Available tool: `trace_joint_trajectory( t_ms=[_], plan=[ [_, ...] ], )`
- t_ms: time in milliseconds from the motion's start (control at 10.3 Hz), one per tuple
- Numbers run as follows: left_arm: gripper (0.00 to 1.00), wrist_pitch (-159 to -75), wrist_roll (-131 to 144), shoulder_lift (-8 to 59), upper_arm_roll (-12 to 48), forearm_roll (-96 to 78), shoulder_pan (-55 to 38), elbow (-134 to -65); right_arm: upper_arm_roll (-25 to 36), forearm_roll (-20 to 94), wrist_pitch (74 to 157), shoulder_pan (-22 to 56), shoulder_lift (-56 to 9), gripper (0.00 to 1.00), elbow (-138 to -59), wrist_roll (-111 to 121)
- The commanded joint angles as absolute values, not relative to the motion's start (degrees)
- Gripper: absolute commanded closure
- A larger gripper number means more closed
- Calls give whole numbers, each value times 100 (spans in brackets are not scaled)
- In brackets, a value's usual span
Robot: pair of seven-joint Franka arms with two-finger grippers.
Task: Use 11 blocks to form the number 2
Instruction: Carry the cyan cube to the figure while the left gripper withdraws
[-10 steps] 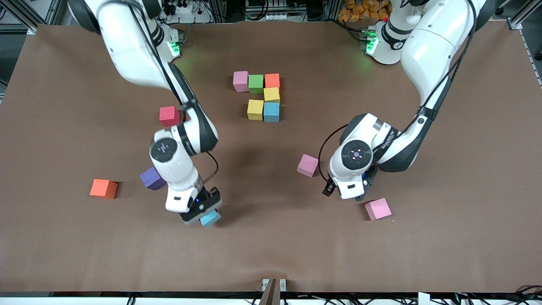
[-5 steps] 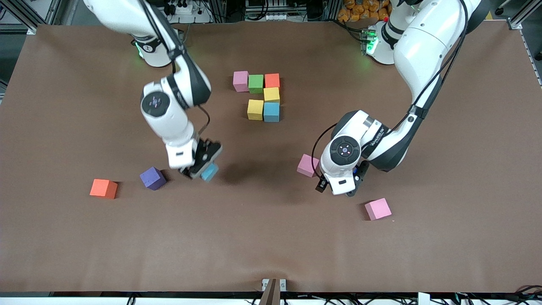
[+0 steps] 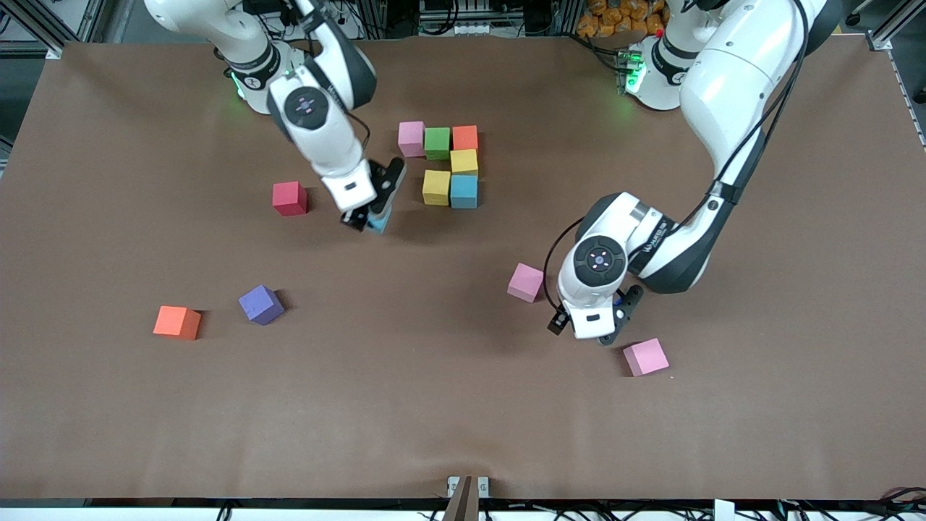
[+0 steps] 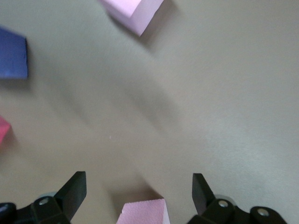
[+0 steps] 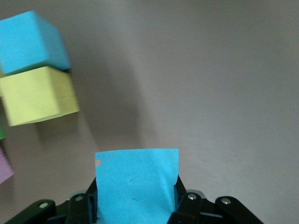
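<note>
Blocks [image 3: 450, 166]: six placed, five loose.

So the table [image 3: 463, 405] is covered edge to edge with a plain brown matte sheet, a bit wrinkled near the front camera's edge. A small metal bracket [image 3: 466, 486] sits at the middle of that edge. Along the top there's aluminium framing [image 3: 43, 22], a power strip with cables [image 3: 311, 14], and a pile of orange stuff [image 3: 615, 18]. Lighting's soft and even, with green glow patches on the arms' bases.
</note>
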State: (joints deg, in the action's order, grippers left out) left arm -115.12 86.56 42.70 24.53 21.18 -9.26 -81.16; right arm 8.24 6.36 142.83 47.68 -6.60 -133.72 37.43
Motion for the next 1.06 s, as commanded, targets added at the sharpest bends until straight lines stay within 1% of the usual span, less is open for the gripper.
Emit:
trace_joint_trajectory(
  t_ms=[0, 290, 580, 774, 870, 967],
  plan=[
    [0, -11077, 6986, 3816, 2461, 2250, -730, -8200, 888, 598, 14291, 5211, -465, 67, -13772, 3832],
    [0, -10549, 5673, 3350, 2496, 2250, -668, -8288, 888, 598, 14308, 5440, -553, 67, -13913, 3850],
    [0, -10450, 4696, 3348, 2479, 2407, -642, -8341, 879, 615, 14405, 5546, -807, 67, -13896, 3841],
    [0, -10468, 4641, 3288, 2496, 2408, -476, -8498, 870, 633, 14826, 5703, -1010, 67, -13904, 3832],
    [0, -10520, 4597, 3096, 2688, 2321, -127, -8612, 861, 642, 14862, 5721, -1019, 67, -13904, 3832],
    [0, -10686, 4405, 2955, 3194, 2277, 512, -8866, 861, 642, 14932, 5774, -1028, 67, -13904, 3832]
  ],
)
